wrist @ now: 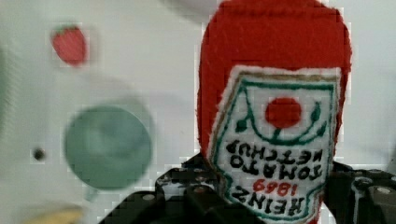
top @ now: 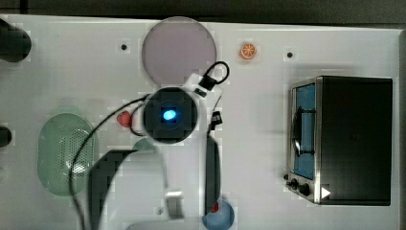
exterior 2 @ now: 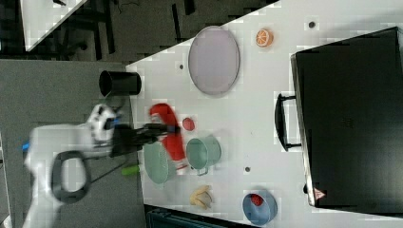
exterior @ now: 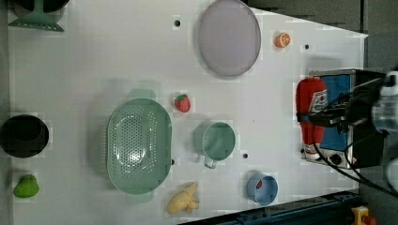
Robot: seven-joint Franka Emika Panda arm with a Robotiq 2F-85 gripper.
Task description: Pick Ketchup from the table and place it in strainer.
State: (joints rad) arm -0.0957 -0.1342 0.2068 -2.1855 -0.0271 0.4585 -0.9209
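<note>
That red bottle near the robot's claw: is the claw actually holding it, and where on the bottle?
Yes. The gripper holds the Ketchup, its fingers closed on the sides of the bottle around the label. The bottle is lifted off the table.

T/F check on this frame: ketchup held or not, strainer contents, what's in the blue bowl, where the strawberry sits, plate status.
1. The gripper is closed on the Ketchup, which is off the table. True.
2. The Ketchup already lies in the strainer. False: the strainer holds nothing; the bottle is up in the gripper.
3. The blue bowl holds something red. True.
4. The strawberry sits inside the green mug. False: it lies on the table between the mug and the lilac plate, in the left view.
5. The orange slice rests on the lilac plate. False: it lies on the table beside the plate.
</note>
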